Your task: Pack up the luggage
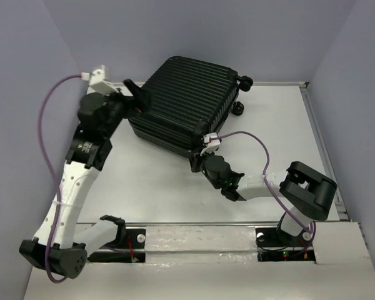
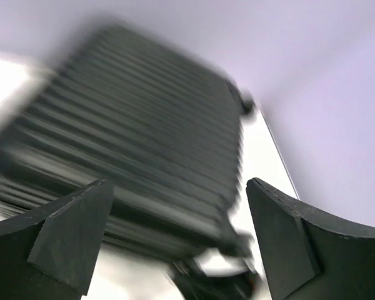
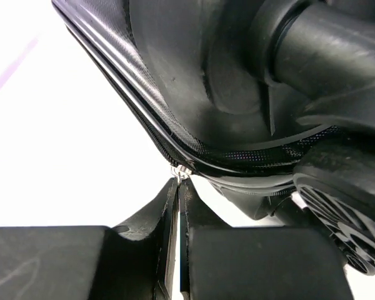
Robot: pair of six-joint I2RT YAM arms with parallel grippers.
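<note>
The luggage [image 1: 184, 100], a black ribbed hard-shell suitcase, lies closed and flat at the far middle of the table, with its wheels [image 1: 245, 80] to the right. My left gripper [image 1: 134, 94] is open at its far left corner. In the left wrist view the blurred shell [image 2: 144, 137] lies beyond the spread fingers [image 2: 69, 231]. My right gripper [image 1: 197, 164] is at the near corner. In the right wrist view its fingertips [image 3: 181, 184] are shut on the small metal zipper pull [image 3: 180, 172] on the zipper line under the shell [image 3: 175, 69].
The white table [image 1: 156, 181] has a raised rim along its right side [image 1: 322, 144]. Lilac walls close in on the left, back and right. A caster wheel [image 3: 337, 187] sits close to the right of my right fingers. Purple cables loop off both arms.
</note>
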